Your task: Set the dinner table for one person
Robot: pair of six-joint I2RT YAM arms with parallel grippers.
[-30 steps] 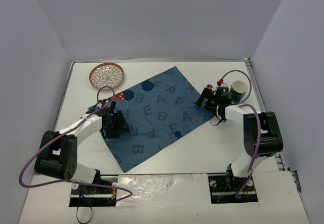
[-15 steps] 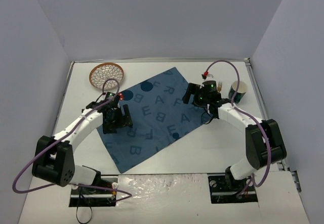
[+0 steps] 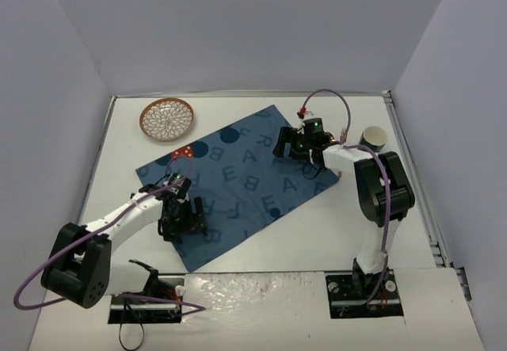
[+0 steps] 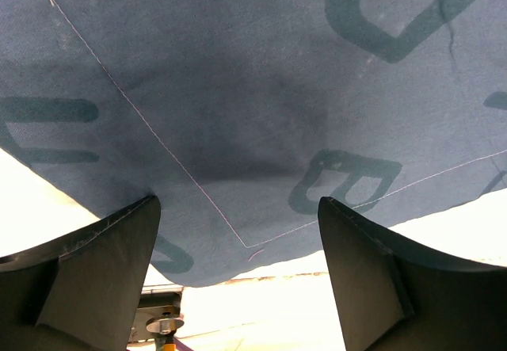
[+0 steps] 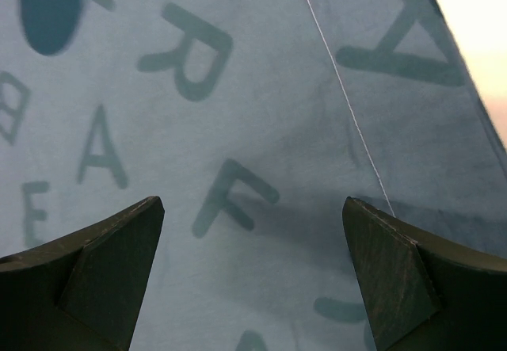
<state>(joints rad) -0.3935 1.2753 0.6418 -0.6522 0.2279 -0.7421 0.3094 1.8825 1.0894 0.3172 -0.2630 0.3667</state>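
The dinner table (image 3: 317,232) is a large white tabletop with a thin metal rim. A dark blue letter-printed placemat (image 3: 238,181) lies spread on it at a slant. My left gripper (image 3: 184,219) is open and empty, low over the placemat's near left corner. In the left wrist view the gripper (image 4: 238,202) has its jaws wide apart above the cloth's corner (image 4: 238,248). My right gripper (image 3: 283,143) is open and empty over the placemat's far right part. In the right wrist view the gripper (image 5: 252,202) hangs above a printed letter F (image 5: 230,196).
A brown patterned bowl (image 3: 167,119) sits at the far left of the table. A paper cup (image 3: 373,137) stands at the right, beside the right arm. A small red dotted item (image 3: 183,152) lies at the placemat's far left edge. Grey walls surround the table.
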